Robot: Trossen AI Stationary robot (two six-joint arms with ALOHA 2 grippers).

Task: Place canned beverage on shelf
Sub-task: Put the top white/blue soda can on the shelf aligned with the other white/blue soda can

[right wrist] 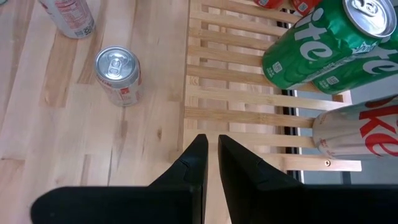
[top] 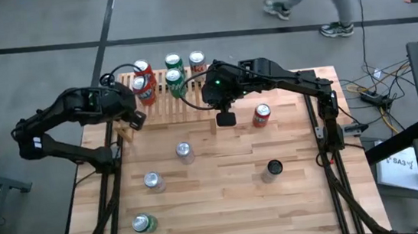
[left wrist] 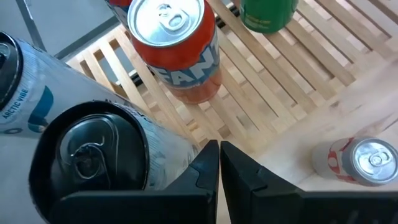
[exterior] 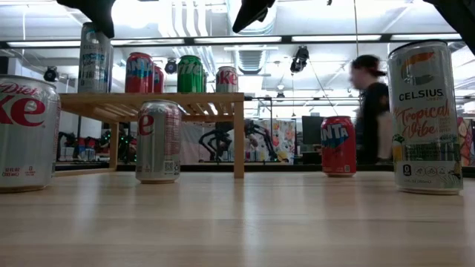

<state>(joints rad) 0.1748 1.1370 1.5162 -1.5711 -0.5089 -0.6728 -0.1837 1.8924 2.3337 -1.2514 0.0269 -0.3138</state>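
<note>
Light-wood slatted shelf (top: 172,97) is already loaded with several cans, while the upright red soda can (top: 262,115) standing on the desk (top: 225,200) just beside the clenched, empty right tool (top: 226,118) is far from the clenched, empty left tool (top: 134,121).

On the shelf (top: 163,106) stand seven cans: two tall white cans (exterior: 94,58), two orange-red cans (top: 143,75), two green cans (top: 174,61) and one silver Coke can (top: 196,60). Off the shelf, on the tabletop (top: 225,200), stand five more: one red can (top: 262,115), two silver cans (top: 185,151), one dark-topped can (top: 273,169) and one green can (top: 144,224). One person (exterior: 373,119) shows behind the shelf.
</note>
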